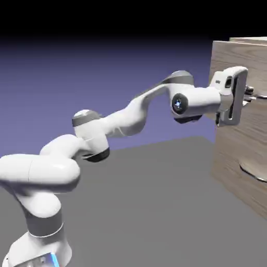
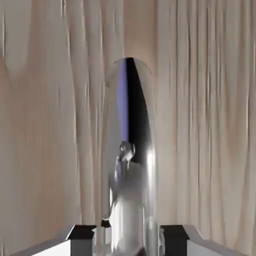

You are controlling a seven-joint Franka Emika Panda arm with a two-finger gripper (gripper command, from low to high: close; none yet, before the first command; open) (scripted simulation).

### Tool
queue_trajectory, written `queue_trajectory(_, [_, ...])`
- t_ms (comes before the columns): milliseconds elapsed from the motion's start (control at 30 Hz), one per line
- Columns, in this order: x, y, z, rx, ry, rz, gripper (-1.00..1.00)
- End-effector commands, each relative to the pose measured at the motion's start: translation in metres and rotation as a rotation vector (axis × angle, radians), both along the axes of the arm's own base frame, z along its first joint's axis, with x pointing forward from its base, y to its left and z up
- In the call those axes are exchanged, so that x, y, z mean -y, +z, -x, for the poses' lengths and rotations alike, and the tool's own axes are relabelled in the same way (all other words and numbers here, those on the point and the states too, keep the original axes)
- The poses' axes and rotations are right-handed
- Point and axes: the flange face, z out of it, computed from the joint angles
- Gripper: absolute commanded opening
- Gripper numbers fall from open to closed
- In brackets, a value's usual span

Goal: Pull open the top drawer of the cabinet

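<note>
The cabinet (image 1: pixel 237 156) stands at the right edge of the exterior view, in light wood grain. My gripper (image 1: pixel 248 95) is pressed up to the top drawer (image 1: pixel 221 60), at its slim grey metal handle (image 1: pixel 259 96). In the hand view the shiny handle (image 2: pixel 131 150) runs up from between my two grey fingertips (image 2: pixel 82 233), and the jaws are shut on it. Behind it, the drawer's wood front (image 2: pixel 45 125) fills the picture. The drawer front looks flush with the cabinet.
Lower on the cabinet is a second front with a broad curved grey handle (image 1: pixel 254 172). The grey table top (image 1: pixel 156 208) spreads between the robot's base and the cabinet.
</note>
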Motion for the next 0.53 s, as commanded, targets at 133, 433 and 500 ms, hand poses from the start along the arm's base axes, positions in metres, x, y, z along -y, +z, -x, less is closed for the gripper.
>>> queue_trajectory(133, [0.0,0.0,0.051,0.003,0.001,0.0,-1.0])
queue_trajectory(433, [0.0,0.0,0.129,0.003,0.001,0.0,1.0])
queue_trajectory(500, [0.0,0.001,0.142,0.004,0.0,0.001,1.0])
